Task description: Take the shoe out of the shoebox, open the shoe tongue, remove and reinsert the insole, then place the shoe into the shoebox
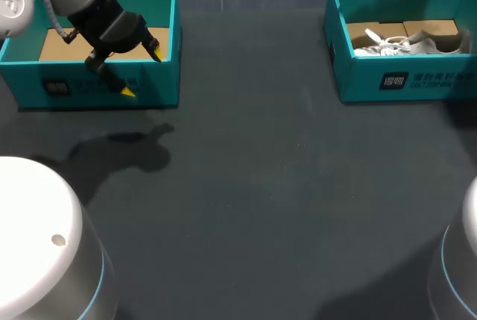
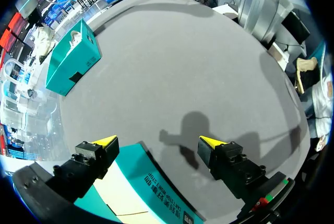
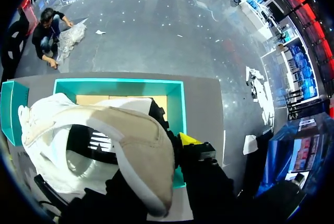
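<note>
Beige-and-white lace-up sneaker (image 3: 94, 130) hangs above the open teal cardboard shoebox (image 1: 417, 81) at the far right corner of the dark grey table (image 1: 246, 186). The right gripper (image 3: 156, 148) is clamped on it; one yellow tip shows at its side, the other is hidden. A grey-white sneaker (image 1: 406, 42) lies inside that box. The left gripper (image 1: 141, 72), fingers spread and holding nothing, is over the front wall of a second teal shoebox (image 1: 97, 89) at the far left corner

Soft overhead light leaves the dark grey matte worktop (image 1: 246, 208) dim. The left claw (image 1: 142, 74) throws a blurred shadow onto it, toward the robot; the teal cardboard shoebox (image 1: 160, 85) looks bright.
</note>
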Action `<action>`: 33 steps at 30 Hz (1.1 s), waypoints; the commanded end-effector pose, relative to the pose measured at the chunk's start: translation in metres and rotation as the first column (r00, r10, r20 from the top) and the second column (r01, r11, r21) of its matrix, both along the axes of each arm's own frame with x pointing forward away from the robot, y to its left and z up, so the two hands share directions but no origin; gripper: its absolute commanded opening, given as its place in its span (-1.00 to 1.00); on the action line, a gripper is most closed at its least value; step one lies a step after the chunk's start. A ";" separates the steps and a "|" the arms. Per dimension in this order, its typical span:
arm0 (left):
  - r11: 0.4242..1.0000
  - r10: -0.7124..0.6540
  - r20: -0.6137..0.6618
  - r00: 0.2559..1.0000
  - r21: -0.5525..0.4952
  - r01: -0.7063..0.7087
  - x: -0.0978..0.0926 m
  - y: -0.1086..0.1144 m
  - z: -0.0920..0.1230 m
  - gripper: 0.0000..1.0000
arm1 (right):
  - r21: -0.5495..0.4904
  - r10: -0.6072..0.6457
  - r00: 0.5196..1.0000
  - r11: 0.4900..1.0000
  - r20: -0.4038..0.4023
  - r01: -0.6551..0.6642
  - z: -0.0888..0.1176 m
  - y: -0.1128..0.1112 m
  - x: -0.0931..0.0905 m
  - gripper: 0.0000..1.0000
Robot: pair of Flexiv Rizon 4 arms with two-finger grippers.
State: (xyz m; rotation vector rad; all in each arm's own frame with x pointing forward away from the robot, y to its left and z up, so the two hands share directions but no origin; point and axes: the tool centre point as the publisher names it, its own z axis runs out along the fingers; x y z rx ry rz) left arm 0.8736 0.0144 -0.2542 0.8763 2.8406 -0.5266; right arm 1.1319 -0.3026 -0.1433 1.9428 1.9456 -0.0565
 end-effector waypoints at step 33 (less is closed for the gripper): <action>1.000 0.000 0.001 1.000 0.002 0.000 -0.001 0.000 0.000 1.00 | 0.030 -0.061 0.998 0.998 0.023 0.061 -0.048 0.005 -0.003 -1.00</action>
